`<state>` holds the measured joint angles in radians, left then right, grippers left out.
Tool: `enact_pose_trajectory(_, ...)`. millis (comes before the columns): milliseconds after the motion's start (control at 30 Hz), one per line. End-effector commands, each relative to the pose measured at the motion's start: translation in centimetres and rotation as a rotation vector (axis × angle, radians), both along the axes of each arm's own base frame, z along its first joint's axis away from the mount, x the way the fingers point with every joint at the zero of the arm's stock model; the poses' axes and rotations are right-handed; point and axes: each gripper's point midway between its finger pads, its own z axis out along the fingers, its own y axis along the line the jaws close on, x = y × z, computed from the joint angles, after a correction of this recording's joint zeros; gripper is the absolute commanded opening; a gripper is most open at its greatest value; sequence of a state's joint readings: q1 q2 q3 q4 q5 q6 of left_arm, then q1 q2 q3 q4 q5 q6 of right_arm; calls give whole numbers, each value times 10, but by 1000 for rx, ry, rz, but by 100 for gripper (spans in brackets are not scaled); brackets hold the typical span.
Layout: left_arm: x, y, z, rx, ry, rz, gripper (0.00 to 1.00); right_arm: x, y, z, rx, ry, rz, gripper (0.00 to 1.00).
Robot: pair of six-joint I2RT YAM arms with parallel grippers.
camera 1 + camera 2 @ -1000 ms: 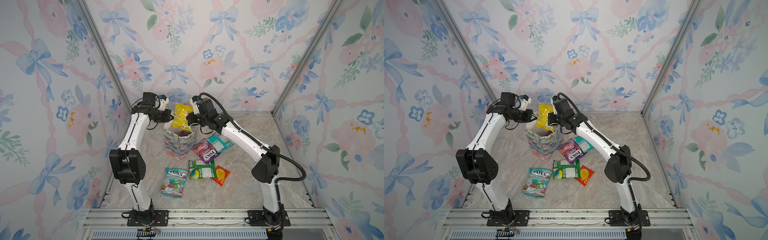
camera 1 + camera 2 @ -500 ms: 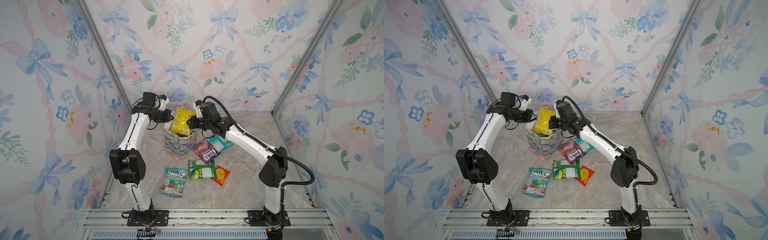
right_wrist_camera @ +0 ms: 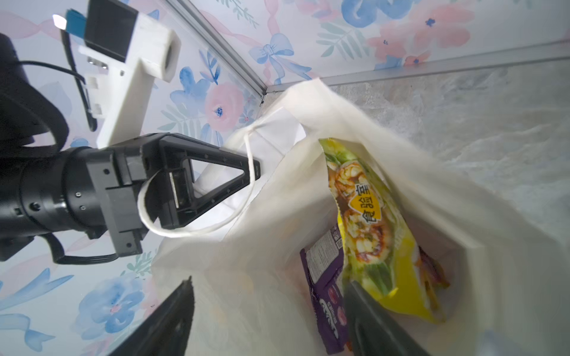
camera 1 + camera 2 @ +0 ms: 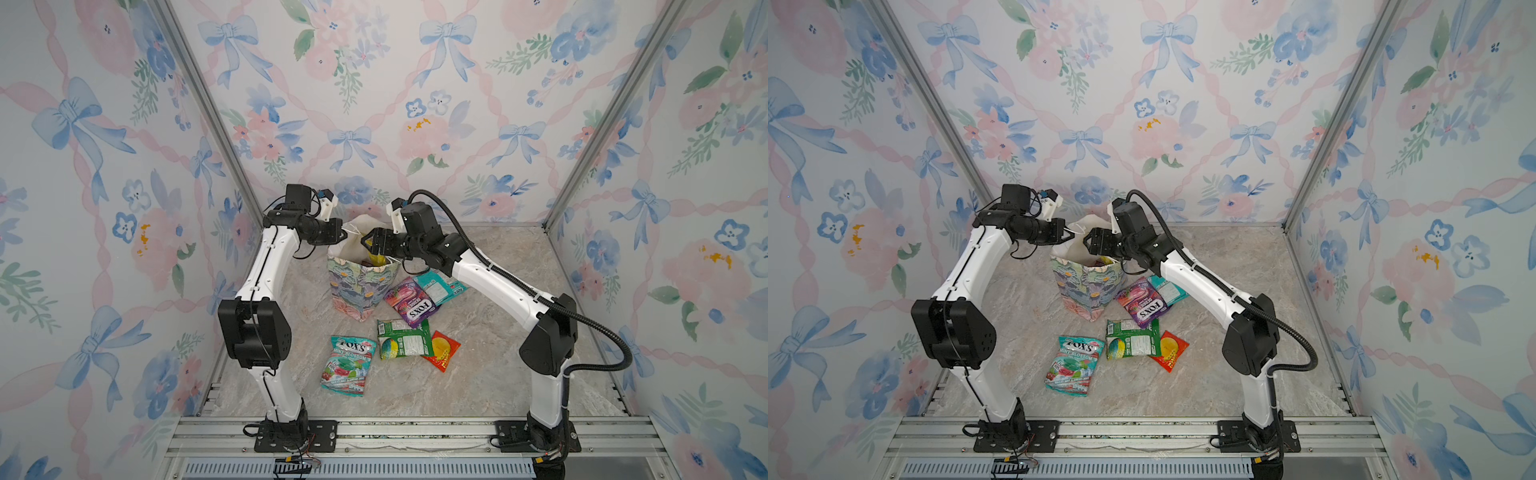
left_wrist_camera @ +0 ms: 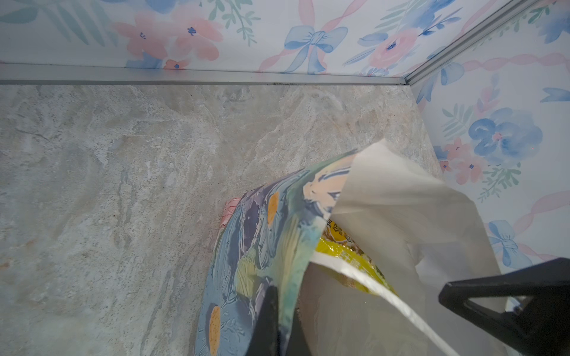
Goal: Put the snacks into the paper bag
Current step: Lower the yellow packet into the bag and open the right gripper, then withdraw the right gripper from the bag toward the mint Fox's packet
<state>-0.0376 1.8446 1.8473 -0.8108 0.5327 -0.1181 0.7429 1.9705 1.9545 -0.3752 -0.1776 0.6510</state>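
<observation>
Drop step: yellow packet sat in the paper bag, right gripper jaws apart above it. Left gripper clamped the bag rim. Next needed a clear lift, then the purple packet.

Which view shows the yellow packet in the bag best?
Right wrist: looks into the paper bag and shows most of the yellow packet. Left wrist catches a strip; both top views only a sliver.

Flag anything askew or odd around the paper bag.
The left pincer pinches the paper bag at its rim, pulling the mouth out of shape; the cord handle drapes over that pincer. The yellow packet stands slanted on end inside.
</observation>
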Motion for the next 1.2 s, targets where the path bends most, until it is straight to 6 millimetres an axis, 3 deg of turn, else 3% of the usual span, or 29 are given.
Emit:
enact_pose_trajectory(0, -9, -1, 18, -21, -25, 3, 0, 0, -17, 55, 54, -97, -24, 83)
enact_pose_trajectory(267, -8, 0, 17, -21, -23, 5, 0, -12, -44, 98, 7, -254, -34, 91)
enact_pose_trajectory(400, -8, 0, 17, -20, -22, 5, 0, -24, -66, 99, -44, -289, -63, 99)
enact_pose_trajectory(500, -8, 0, 16, -18, -21, 6, 0, -41, -85, 94, -61, -294, -82, 97)
enact_pose_trajectory(667, -7, 1, 15, -18, -18, 9, 0, -73, -116, 51, -116, -228, -129, 97)
enact_pose_trajectory(933, -6, 1, 12, -16, -11, 10, 0, -120, -160, -67, -207, 64, -239, 99)
enact_pose_trajectory(1033, -6, 1, 11, -16, -11, 9, 0, -142, -159, -104, -213, 162, -229, 100)
enact_pose_trajectory(1167, -6, 1, 11, -16, -10, 10, 0, -171, -142, -143, -237, 270, -169, 98)
